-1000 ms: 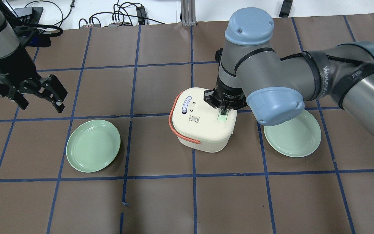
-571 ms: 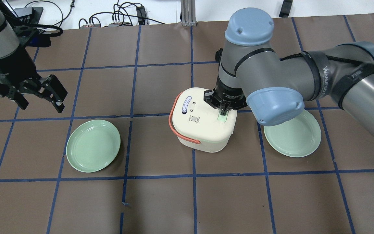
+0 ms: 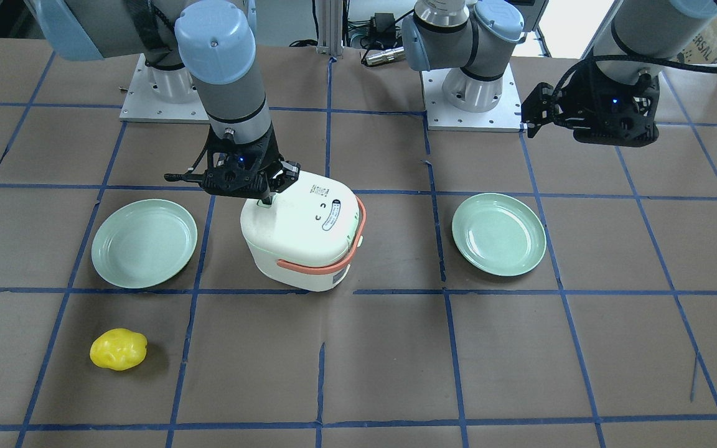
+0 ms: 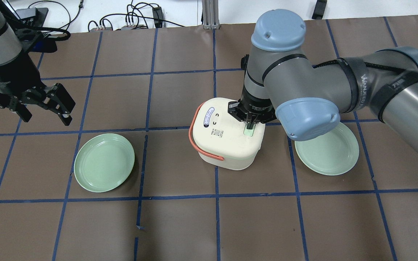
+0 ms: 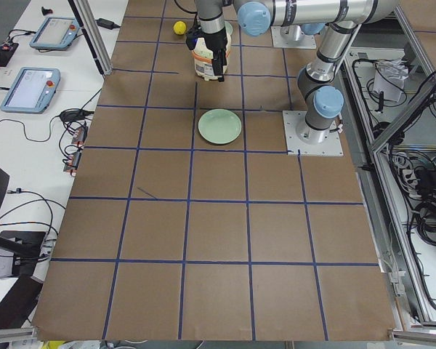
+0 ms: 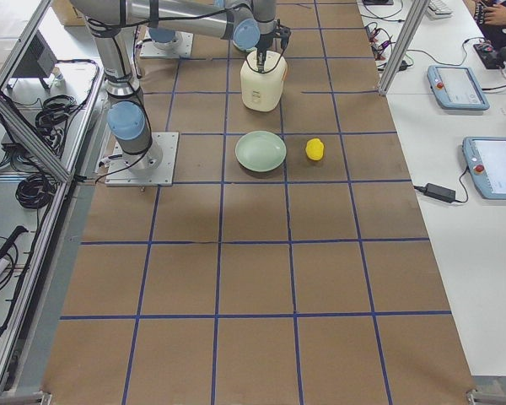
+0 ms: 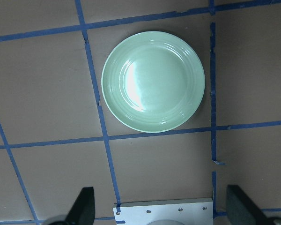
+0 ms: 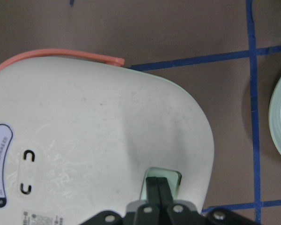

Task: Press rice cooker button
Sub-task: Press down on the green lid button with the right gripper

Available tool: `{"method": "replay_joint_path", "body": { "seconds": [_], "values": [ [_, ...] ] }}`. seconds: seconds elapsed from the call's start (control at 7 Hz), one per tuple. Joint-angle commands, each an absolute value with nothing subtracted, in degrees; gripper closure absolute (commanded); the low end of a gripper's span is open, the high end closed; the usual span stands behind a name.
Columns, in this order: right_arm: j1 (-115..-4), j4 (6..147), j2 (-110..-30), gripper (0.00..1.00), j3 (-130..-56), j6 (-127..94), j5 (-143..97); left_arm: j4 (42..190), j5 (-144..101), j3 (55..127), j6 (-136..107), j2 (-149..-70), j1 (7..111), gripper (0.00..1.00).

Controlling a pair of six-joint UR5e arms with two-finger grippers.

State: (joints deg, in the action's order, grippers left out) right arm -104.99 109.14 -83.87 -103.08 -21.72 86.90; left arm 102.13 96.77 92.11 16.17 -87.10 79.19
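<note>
Green plate (image 3: 144, 242), second plate (image 3: 498, 233), yellow lump (image 3: 118, 349)

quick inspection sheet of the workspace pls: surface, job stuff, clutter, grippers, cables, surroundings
surface: table covered in brown paper with a blue tape grid.
job's things: rice cooker, lid shut, coral handle lying round the lid; mint button near the lid's edge.
clutter: left-side plate and right-side plate, both bare; lumpy yellow item.
grippers: right gripper shut, tips down on the button; left gripper open, holding nothing, above the table.
cables: cables beyond the table's far edge.
surroundings: teach pendants on a side bench.
</note>
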Motion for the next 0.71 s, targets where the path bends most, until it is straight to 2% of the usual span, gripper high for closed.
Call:
{"method": "replay_joint_path", "body": {
  "seconds": [0.0, 0.29, 0.43, 0.57],
  "values": [
    [-105.0, 109.3, -83.9, 0.87, -103.6, -21.4, 86.9, 102.1, 96.8, 92.1, 16.2, -87.1, 79.2, 0.0],
    [-104.7, 106.6, -84.6, 0.84, -101.8, -22.7, 87.3, 102.1, 96.8, 92.1, 16.2, -87.1, 79.2, 0.0],
    [-104.6, 103.5, -84.6, 0.77, -98.5, -24.5, 87.3, 102.1, 96.8, 92.1, 16.2, -87.1, 79.2, 0.0],
    [-104.4, 98.9, -84.1, 0.6, -92.7, -24.6, 88.1, 102.1, 96.8, 92.1, 16.2, -87.1, 79.2, 0.0]
  ]
}}
